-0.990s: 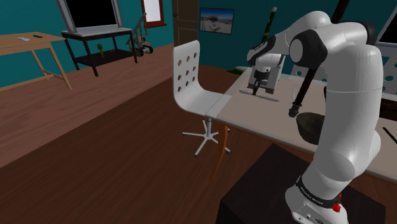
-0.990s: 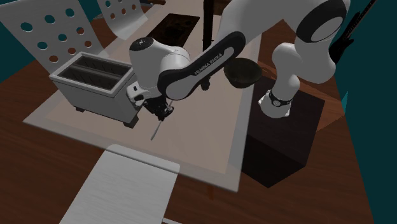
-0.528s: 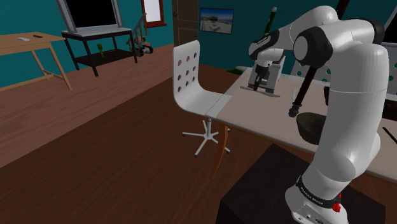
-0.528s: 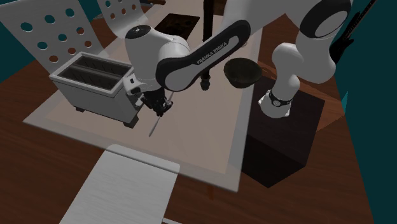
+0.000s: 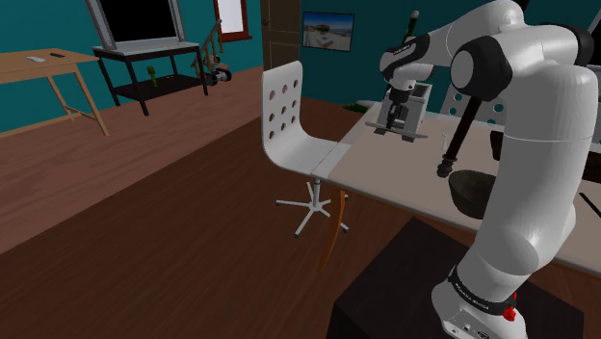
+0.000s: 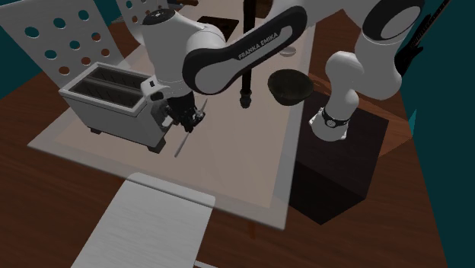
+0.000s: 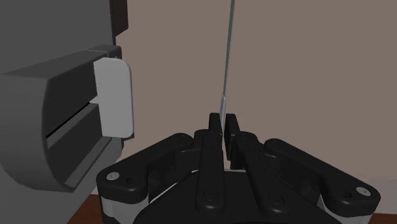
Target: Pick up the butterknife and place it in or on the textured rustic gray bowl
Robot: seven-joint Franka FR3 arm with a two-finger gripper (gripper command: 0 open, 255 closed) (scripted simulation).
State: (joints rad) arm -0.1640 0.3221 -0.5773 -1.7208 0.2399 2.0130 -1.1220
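Note:
A thin grey butterknife [image 6: 181, 145] is held roughly level in my black gripper [image 6: 190, 122], which is shut on its handle end. It sits just over the pale table [image 6: 243, 160], close beside the grey toaster [image 6: 110, 95]. In the wrist view the fingers clasp the knife [image 7: 226, 63] at the gripper [image 7: 223, 124], and the blade runs straight away from the hand. The dark bowl [image 6: 289, 85] stands on the table near the arm's base, well apart from the gripper. In the shoulder view the gripper [image 5: 393, 123] is in front of the toaster and the bowl [image 5: 472, 188] is beside the stand.
The toaster [image 7: 57, 121] is next to the fingers. A tall dark slender object [image 6: 245, 76] stands between gripper and bowl. A dark tray [image 6: 209, 30] lies at the table's far end. White perforated chairs [image 5: 294, 120] stand at the table's edge.
The hand has risen with the butterknife in its grip and shifted a little toward the toaster. The knife's tip now hangs higher over the table.

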